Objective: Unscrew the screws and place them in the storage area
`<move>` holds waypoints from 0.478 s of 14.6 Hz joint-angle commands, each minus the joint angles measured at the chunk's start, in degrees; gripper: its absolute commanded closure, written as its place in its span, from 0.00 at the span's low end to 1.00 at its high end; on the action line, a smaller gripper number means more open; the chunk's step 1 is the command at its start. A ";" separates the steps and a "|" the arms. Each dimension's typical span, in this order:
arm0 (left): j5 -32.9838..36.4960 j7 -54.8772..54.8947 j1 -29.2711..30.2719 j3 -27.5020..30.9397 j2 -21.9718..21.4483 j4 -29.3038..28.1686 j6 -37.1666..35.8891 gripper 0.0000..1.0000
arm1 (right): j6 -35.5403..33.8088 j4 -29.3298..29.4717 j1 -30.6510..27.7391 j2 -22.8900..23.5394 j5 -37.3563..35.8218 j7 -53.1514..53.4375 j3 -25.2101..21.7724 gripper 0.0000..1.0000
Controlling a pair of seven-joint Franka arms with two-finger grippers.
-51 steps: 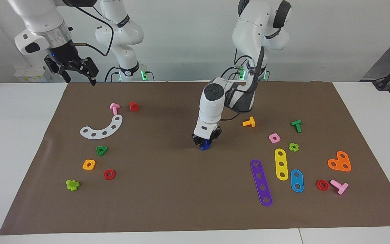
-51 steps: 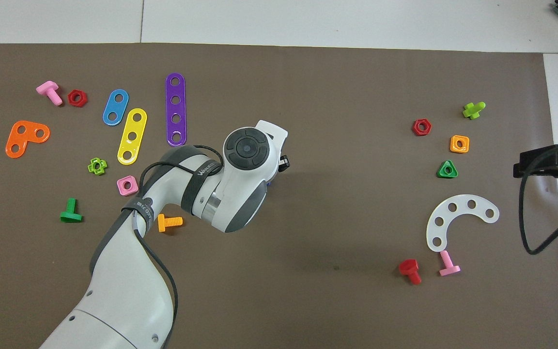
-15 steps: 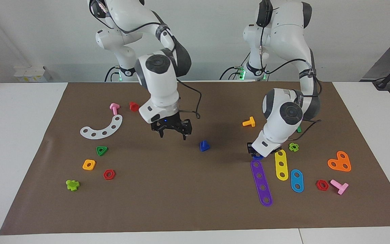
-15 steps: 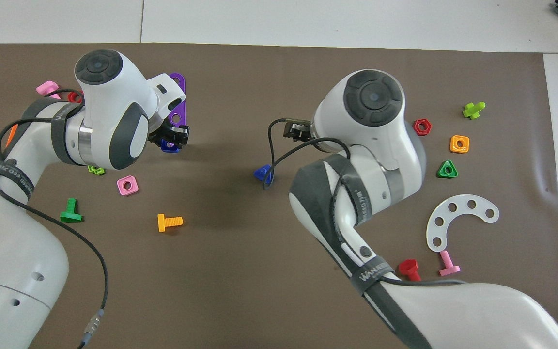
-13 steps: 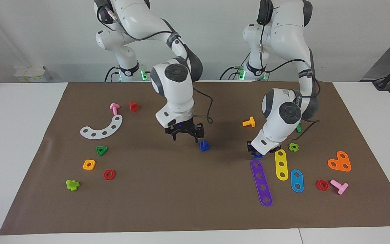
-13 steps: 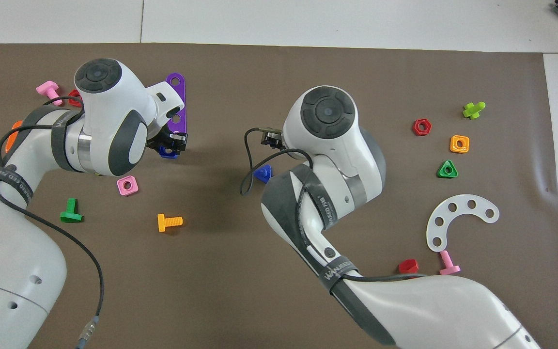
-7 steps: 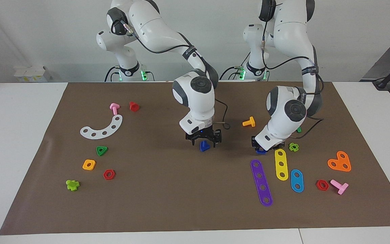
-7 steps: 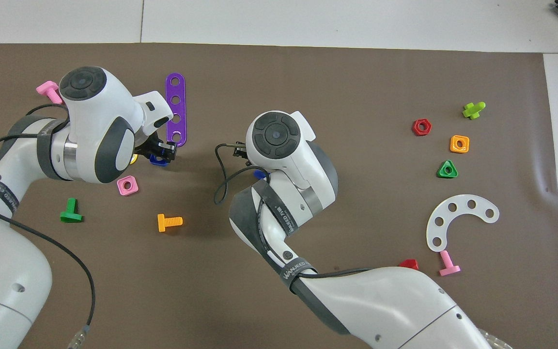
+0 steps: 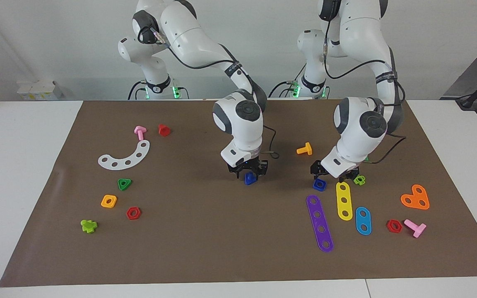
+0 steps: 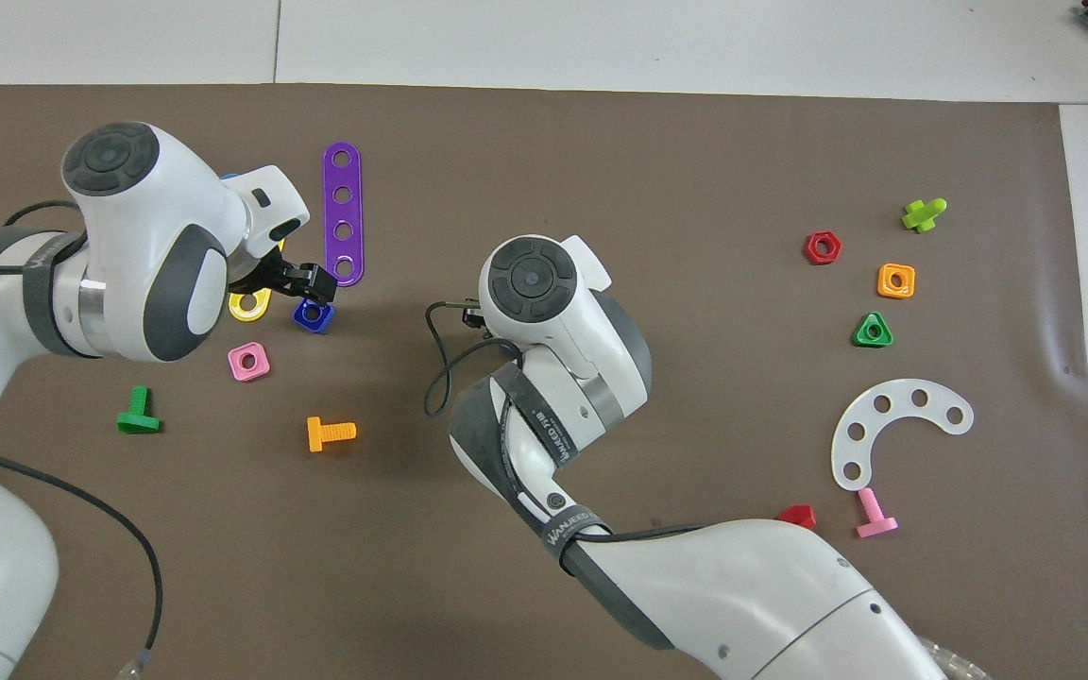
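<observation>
The blue screw (image 9: 249, 178), with a triangular head, lies on the brown mat (image 9: 205, 231) near its middle. My right gripper (image 9: 249, 171) is low over it, open, with a finger on each side of the screw. The right hand hides the screw in the overhead view. The blue square nut (image 9: 319, 184) lies on the mat by the purple strip's end nearest the robots; it also shows in the overhead view (image 10: 314, 316). My left gripper (image 9: 333, 173) is open and empty just above and beside the nut, also seen in the overhead view (image 10: 298, 279).
Purple (image 9: 319, 223), yellow (image 9: 343, 200) and blue (image 9: 363, 220) strips, an orange heart plate (image 9: 415, 198), an orange bolt (image 9: 304, 149) and a pink bolt (image 9: 415, 227) lie toward the left arm's end. A white curved strip (image 9: 125, 156), a green triangular nut (image 9: 124, 183) and several small nuts and bolts lie toward the right arm's end.
The left gripper carried the blue nut away from the screw, set it down by the purple strip and let go. The right gripper came in from its end and lowered over the blue screw.
</observation>
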 commanded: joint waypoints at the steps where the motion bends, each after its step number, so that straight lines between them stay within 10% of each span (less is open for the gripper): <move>1: -0.71 -0.35 2.82 -0.02 -5.95 -0.76 -2.59 0.00 | 2.31 -2.51 -0.02 -1.20 0.86 -1.69 -0.02 0.45; 7: 5.96 0.08 5.03 1.56 -9.73 8.83 -19.47 0.00 | 3.54 -3.04 0.07 -1.29 1.03 -1.16 0.50 0.46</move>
